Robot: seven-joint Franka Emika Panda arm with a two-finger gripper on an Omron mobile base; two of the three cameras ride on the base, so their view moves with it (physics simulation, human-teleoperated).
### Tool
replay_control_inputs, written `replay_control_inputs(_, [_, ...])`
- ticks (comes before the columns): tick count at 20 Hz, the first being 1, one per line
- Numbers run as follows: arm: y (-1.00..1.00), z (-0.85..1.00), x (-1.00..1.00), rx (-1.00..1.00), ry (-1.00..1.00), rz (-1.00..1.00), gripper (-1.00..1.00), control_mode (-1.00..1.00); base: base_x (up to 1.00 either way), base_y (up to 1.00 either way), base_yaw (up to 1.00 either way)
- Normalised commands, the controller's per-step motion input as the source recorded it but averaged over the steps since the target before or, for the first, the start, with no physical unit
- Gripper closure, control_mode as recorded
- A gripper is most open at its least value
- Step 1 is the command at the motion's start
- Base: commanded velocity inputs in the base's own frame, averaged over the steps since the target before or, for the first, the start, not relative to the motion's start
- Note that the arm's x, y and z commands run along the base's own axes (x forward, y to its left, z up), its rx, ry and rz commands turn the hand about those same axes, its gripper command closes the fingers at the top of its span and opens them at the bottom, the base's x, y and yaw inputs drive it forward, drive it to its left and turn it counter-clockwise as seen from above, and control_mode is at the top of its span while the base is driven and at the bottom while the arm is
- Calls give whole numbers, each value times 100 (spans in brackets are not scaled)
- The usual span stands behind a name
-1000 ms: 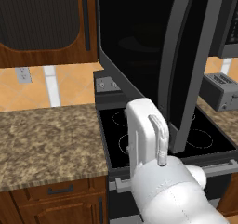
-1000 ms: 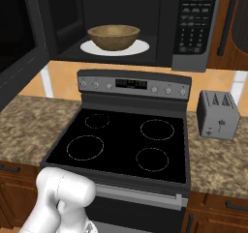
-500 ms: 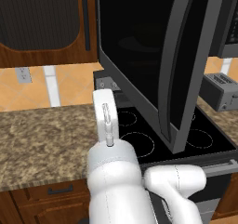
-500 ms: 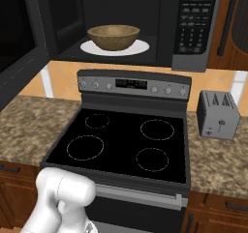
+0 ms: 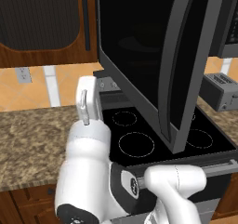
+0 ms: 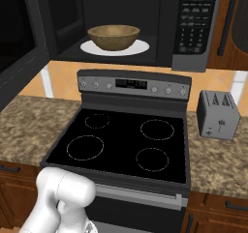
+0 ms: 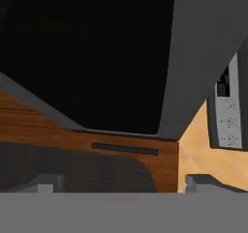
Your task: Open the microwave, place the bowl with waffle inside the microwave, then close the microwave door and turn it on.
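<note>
The bowl (image 6: pixel 114 36) sits on the white plate (image 6: pixel 138 47) inside the microwave (image 6: pixel 193 29), above the stove (image 6: pixel 123 142). I cannot make out the waffle in it from here. The door (image 5: pixel 158 56) hangs wide open, swung out over the left burners.

Over the last second the arm (image 5: pixel 88 148) has swung left, off the door's front and toward its outer side, while bowl and door have not moved. So the placing looks done, and I judge the arm is lining up to push the door shut.

The gripper (image 7: pixel 123 184) points up at the door's dark window, its jaws wide apart and holding nothing.

The toaster (image 6: pixel 218 114) stands clear on the right counter (image 6: pixel 213 162).
</note>
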Motion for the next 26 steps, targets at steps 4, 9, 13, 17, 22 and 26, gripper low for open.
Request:
replay_control_inputs(4, [-1, 0, 70, 3, -8, -17, -100, -100, 0, 0, 0])
replay_control_inputs(9, [-1, 0, 82, 3, 0, -15, -100, -100, 0, 0, 0])
replay_control_inputs(13, [-53, 28, 24, 13, -12, -4, -100, -100, 0, 0, 0])
replay_control_inputs(17, [-98, 46, 0, 25, -16, 0, -100, -100, 0, 0, 0])
replay_control_inputs(22, [-100, 31, 41, 31, -4, 0, -100, -100, 0, 0, 0])
replay_control_inputs(26, [-100, 35, 65, 31, 1, 0, -100, -100, 0, 0, 0])
